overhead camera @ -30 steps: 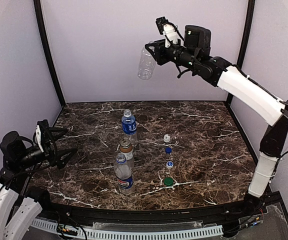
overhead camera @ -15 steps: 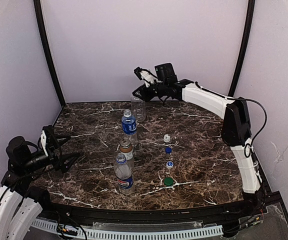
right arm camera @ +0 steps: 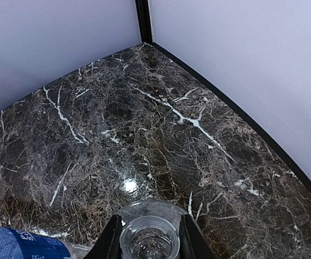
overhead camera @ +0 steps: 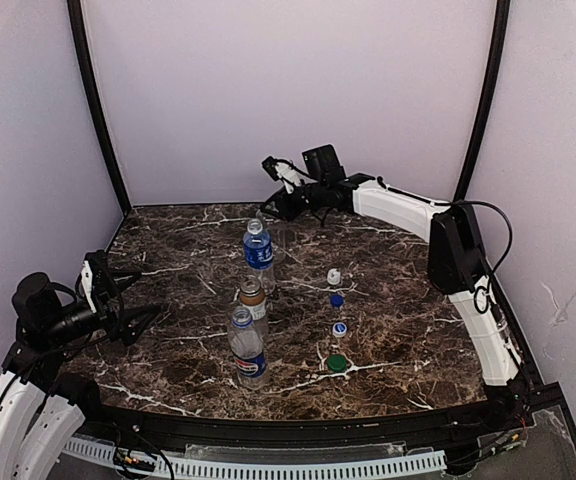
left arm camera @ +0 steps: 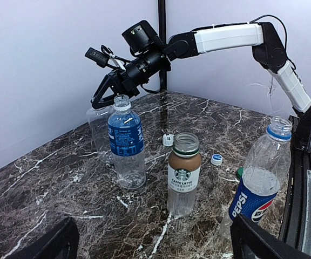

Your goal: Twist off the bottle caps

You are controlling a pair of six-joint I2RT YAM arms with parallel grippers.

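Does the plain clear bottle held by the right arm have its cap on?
Off. In the right wrist view the plain clear bottle shows an open, capless mouth between the fingers gripping its neck.

The right wrist view cuts off the plain clear bottle (right arm camera: 148, 229) at 6 o'clock and the blue-label bottle (right arm camera: 15, 243) at 7 o'clock.

Going off the short brown bottle with a pale label (overhead camera: 252, 300) mid-counter (overhead camera: 418, 340): right behind it is a blue-labelled clear plastic bottle (overhead camera: 258, 250). Further back, the right fingers (overhead camera: 271, 207) pinch a plain clear plastic bottle (overhead camera: 280, 233). Just in front is a red-white-blue logo bottle (overhead camera: 247, 352), and off to its right are four small round caps (overhead camera: 337, 300) in a line.
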